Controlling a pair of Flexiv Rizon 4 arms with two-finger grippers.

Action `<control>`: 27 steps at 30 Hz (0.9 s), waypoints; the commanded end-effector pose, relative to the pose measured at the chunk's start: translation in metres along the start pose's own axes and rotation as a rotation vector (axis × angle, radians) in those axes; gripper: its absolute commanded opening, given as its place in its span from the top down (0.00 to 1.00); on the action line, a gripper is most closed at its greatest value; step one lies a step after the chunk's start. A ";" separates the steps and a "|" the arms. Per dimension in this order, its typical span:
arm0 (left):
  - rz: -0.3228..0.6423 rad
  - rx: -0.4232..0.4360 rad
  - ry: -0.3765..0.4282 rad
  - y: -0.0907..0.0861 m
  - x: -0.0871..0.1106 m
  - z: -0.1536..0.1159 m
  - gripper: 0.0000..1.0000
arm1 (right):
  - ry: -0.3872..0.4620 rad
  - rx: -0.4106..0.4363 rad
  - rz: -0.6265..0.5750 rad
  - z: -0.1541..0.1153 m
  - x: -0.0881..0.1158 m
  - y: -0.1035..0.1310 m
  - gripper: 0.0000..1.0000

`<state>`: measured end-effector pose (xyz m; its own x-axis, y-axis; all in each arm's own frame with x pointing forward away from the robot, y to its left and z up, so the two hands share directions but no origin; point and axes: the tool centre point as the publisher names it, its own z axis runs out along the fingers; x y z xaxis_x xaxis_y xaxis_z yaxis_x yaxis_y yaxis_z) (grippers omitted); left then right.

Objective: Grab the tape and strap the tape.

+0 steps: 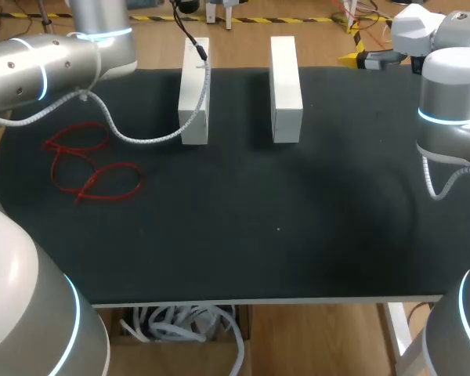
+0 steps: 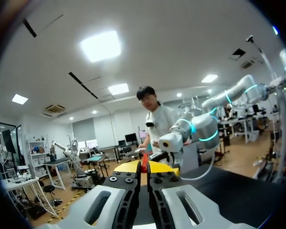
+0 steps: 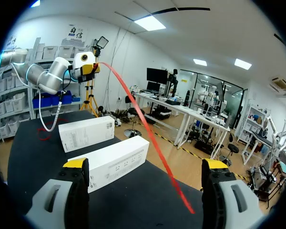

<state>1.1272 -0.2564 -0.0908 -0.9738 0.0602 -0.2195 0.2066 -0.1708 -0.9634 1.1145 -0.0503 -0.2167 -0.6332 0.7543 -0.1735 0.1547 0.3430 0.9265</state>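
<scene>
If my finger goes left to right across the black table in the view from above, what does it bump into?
Red straps → white box → another white box.

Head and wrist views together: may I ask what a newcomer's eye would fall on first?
A long red strap arcs from my left end effector, shut on it, toward my open right end effector. Two white boxes sit parallel at the far side of the black table, with loose red ties at its left.
</scene>
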 end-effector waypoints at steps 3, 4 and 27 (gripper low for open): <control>-0.014 0.001 0.019 0.004 -0.003 -0.003 1.00 | 0.000 0.001 0.000 0.000 0.000 0.000 0.00; -0.014 0.000 0.020 0.004 -0.003 -0.003 1.00 | 0.000 0.001 0.000 0.000 0.000 0.000 0.00; -0.024 -0.025 0.014 0.002 -0.001 -0.005 1.00 | 0.036 0.094 0.365 -0.009 0.016 0.006 0.00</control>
<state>1.1298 -0.2527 -0.0943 -0.9769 0.0786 -0.1987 0.1858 -0.1472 -0.9715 1.1092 -0.0423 -0.2184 -0.6260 0.7762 -0.0748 0.2152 0.2641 0.9402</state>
